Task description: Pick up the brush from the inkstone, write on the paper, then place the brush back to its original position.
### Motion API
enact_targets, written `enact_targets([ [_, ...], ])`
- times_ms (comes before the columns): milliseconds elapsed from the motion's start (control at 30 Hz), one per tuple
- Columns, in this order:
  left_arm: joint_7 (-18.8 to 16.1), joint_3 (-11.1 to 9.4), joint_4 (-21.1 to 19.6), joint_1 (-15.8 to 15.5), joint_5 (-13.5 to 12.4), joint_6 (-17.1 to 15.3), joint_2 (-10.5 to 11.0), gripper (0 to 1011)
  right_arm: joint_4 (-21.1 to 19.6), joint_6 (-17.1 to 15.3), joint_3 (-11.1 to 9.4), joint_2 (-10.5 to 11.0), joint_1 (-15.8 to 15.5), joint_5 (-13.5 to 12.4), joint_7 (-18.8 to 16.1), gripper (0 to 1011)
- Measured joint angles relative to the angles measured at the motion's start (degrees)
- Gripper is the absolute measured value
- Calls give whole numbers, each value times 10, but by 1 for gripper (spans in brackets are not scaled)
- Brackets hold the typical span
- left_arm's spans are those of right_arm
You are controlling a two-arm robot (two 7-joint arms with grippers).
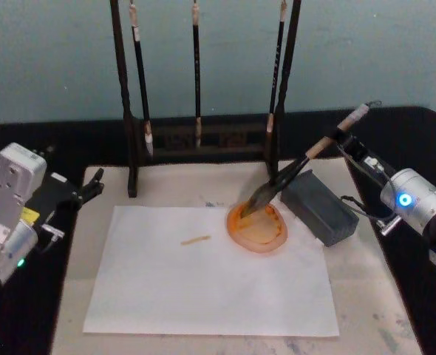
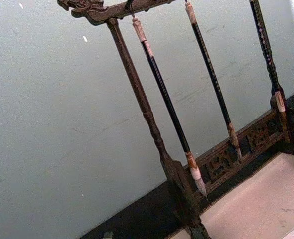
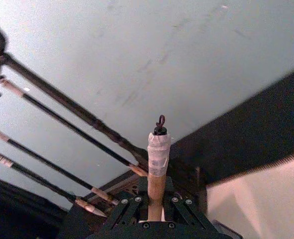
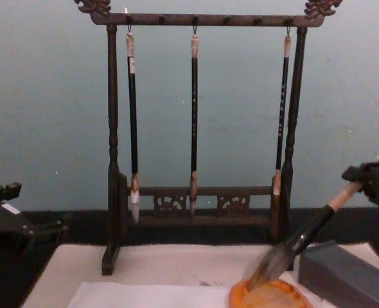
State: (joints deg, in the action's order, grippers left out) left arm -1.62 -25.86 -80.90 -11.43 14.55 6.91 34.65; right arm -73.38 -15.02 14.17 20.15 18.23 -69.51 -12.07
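The brush (image 1: 307, 163) leans steeply, its pale tan handle up to the right and its bushy tuft (image 4: 270, 262) down in an orange dish (image 1: 259, 229). My right gripper (image 1: 349, 144) is shut on the upper handle, below the taped end and metal loop (image 3: 160, 121). The dark grey inkstone block (image 1: 319, 207) lies just right of the dish, under the brush shaft. The white paper (image 1: 203, 285) lies flat in front, with a short tan stroke (image 1: 196, 239) on it. At the table's left edge my left gripper (image 1: 92, 185) is parked open and holds nothing.
A dark wooden rack (image 4: 202, 19) with three thin hanging brushes (image 1: 196, 74) stands at the back of the cream felt mat (image 1: 366, 310). The dish overlaps the paper's far right corner. A teal wall is behind.
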Motion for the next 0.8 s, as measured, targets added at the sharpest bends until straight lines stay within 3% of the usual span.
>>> enact_targets([
  [367, 0, 0, 0, 0, 0, 0, 0, 1010, -36, 53, 44, 37, 8, 58, -43, 163],
  [500, 0, 0, 0, 0, 0, 0, 0, 1010, -48, 74, 60, 51, 14, 83, -65, 163],
  [600, 0, 0, 0, 0, 0, 0, 0, 1010, -56, 95, 78, 61, 23, 116, -92, 163],
  [800, 0, 0, 0, 0, 0, 0, 0, 1010, -58, 112, 100, 72, 37, 155, -136, 163],
])
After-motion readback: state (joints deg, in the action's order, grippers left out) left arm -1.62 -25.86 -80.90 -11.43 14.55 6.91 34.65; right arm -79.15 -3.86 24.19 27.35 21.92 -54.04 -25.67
